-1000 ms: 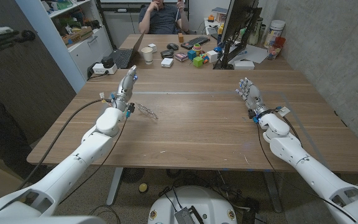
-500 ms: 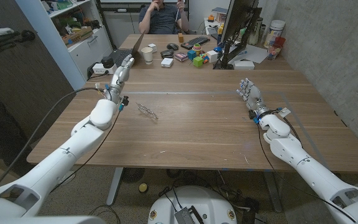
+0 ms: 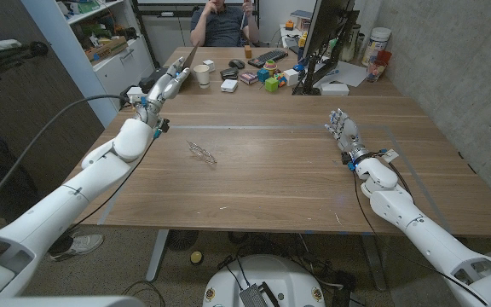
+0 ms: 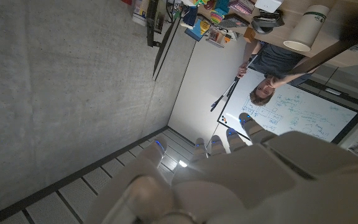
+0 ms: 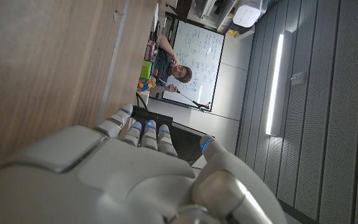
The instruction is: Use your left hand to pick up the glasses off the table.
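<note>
Our left robot hand has lifted up and away toward the counter's far left corner, fingers spread, holding nothing. The glasses still lie on the counter, left of its middle, so we must come back down. Our right robot hand waits near the right edge, fingers apart and empty.

The glasses lie on the table — the left hand is up, far behind them, holding nothing.
</note>
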